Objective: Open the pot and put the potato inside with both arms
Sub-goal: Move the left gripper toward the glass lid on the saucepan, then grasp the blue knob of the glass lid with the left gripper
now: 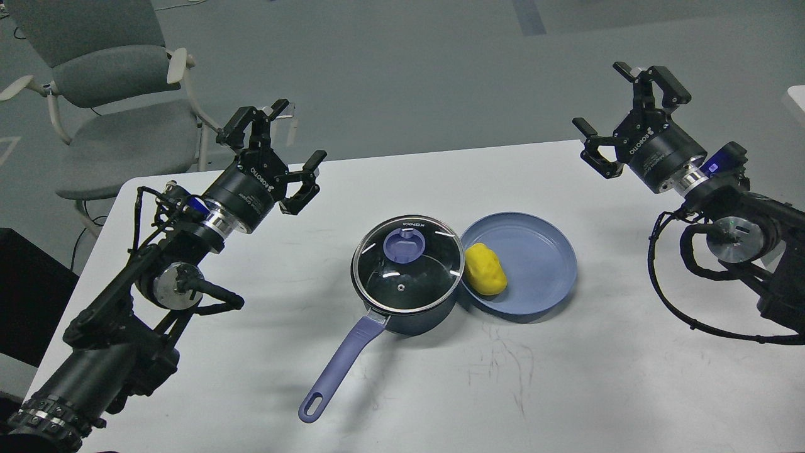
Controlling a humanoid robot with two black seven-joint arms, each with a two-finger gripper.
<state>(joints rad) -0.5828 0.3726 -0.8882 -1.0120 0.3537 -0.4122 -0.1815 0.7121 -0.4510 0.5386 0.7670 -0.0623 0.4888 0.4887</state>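
Note:
A dark pot (412,308) with a long purple handle (339,368) stands in the middle of the white table. A glass lid (409,264) with a purple knob (404,244) closes it. A yellow potato (485,269) lies on the left side of a blue plate (541,261), right beside the pot. My left gripper (286,141) is open and empty, raised above the table up and left of the pot. My right gripper (607,97) is open and empty, raised at the far right, above and right of the plate.
The white table (566,377) carries the pot and plate. A grey chair (107,94) stands behind the table's left corner. A black box (25,296) sits off the table's left edge. Cables loop below my right arm (673,296).

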